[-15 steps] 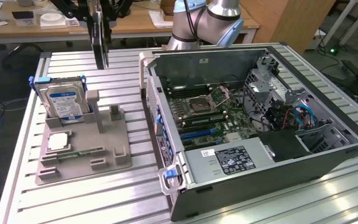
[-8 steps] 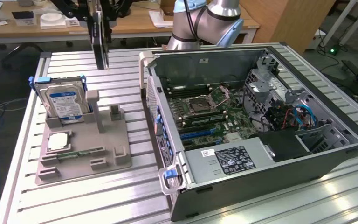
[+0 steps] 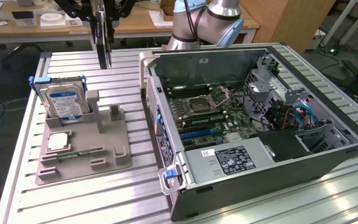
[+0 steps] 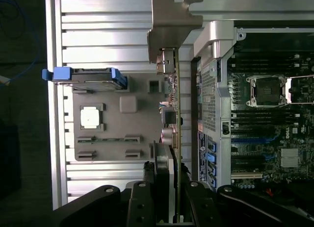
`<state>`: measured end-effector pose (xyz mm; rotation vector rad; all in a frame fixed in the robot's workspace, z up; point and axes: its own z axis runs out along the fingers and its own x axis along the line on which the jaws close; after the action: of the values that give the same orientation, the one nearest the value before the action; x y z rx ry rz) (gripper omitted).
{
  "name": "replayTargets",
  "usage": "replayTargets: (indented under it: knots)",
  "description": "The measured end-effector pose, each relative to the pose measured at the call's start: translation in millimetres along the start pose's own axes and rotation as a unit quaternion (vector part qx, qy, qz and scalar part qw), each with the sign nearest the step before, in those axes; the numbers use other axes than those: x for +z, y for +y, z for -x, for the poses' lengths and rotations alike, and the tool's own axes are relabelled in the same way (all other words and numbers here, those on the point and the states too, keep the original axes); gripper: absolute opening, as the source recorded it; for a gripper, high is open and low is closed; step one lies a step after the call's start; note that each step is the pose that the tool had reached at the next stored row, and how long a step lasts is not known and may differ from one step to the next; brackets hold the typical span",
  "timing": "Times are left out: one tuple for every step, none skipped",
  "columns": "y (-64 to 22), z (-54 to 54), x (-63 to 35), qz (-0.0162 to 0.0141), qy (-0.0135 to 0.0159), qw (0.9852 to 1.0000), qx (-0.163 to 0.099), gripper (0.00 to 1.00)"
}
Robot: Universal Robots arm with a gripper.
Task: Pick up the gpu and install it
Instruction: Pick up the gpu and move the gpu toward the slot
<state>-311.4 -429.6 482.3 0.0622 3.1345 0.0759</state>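
The gpu [image 3: 104,46] was held upright and edge-on by the gripper [image 3: 102,18], clamped narrowly on it, above the tabletop [image 3: 73,205] beside the grey holder [image 3: 86,158] and open computer case [image 3: 328,154], where it was probably best kept vertical and clear of the case wall.

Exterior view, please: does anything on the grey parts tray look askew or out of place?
Nothing stands out: the hard drive stands upright in its slot, and the processor lies flat in its recess and the memory stick stands on edge in its holders.

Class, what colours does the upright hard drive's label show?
The label is blue and white; the exterior view shows it best.
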Motion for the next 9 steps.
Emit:
replayTargets:
  knots:
    - [0.0,0.5,0.0,0.0000,0.0000,1.0000,0.000,0.28]
    - [0.0,1.2,0.0,0.0000,0.0000,1.0000,0.000,0.28]
    - [0.0,1.9,0.0,0.0000,0.0000,1.0000,0.000,0.28]
    - [0.1,2.4,0.0,0.0000,0.0000,1.0000,0.000,0.28]
    - [0.1,2.7,0.0,0.0000,0.0000,1.0000,0.000,0.28]
    - [0.1,3.0,0.0,0.0000,0.0000,1.0000,0.000,0.28]
    - [0.1,3.3,0.0,0.0000,0.0000,1.0000,0.000,0.28]
    - [0.1,3.6,0.0,0.0000,0.0000,1.0000,0.000,0.28]
    - [0.1,4.1,0.0,0.0000,0.0000,1.0000,0.000,0.28]
